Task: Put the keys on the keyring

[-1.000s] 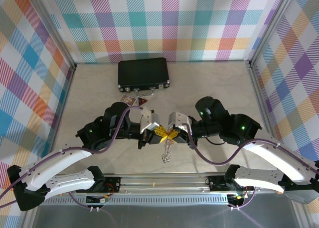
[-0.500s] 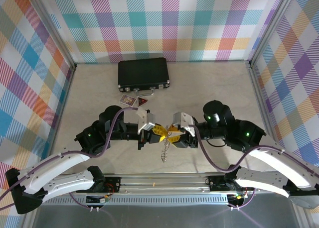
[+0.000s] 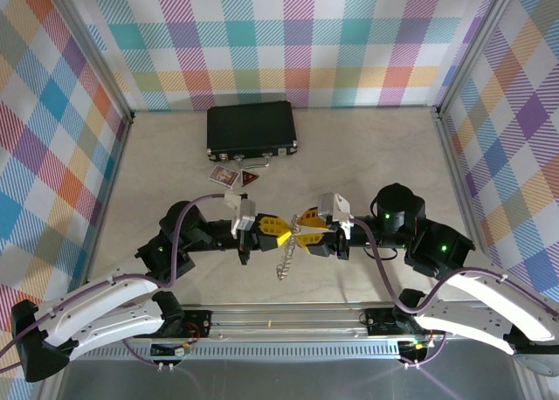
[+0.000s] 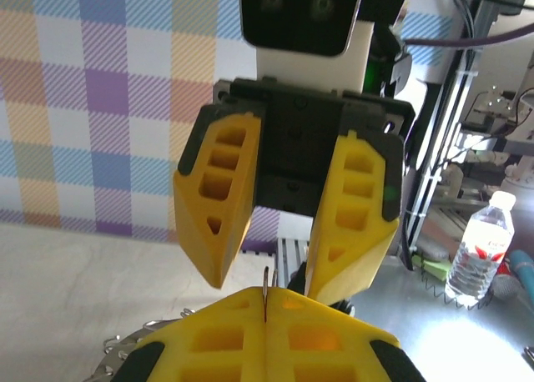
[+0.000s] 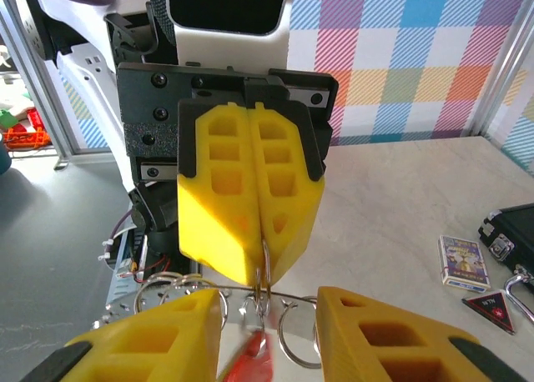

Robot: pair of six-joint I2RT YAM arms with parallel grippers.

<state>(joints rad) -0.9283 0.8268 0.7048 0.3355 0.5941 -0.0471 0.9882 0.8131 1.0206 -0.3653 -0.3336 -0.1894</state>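
Yellow fingers (image 5: 225, 198), black case (image 3: 251, 127), pastel plaid walls (image 3: 288, 33), silvery keyring (image 3: 286, 262), blurred, seemingly red key tag (image 5: 254, 357).

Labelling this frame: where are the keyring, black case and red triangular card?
keyring (image 3: 287, 259), top external view, dangling metal pieces
black case (image 3: 251, 127), top external view, lid centre
red triangular card (image 5: 493, 308), right wrist view, its middle

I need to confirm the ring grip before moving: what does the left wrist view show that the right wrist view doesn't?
Left wrist: the right gripper head-on, jaws apart, plus a water bottle beyond the table. Right wrist: the loops of the keyring with the red key tag among them, a card deck and the black case. Both: the left gripper shut, thin ring wire pinched between its fingers.
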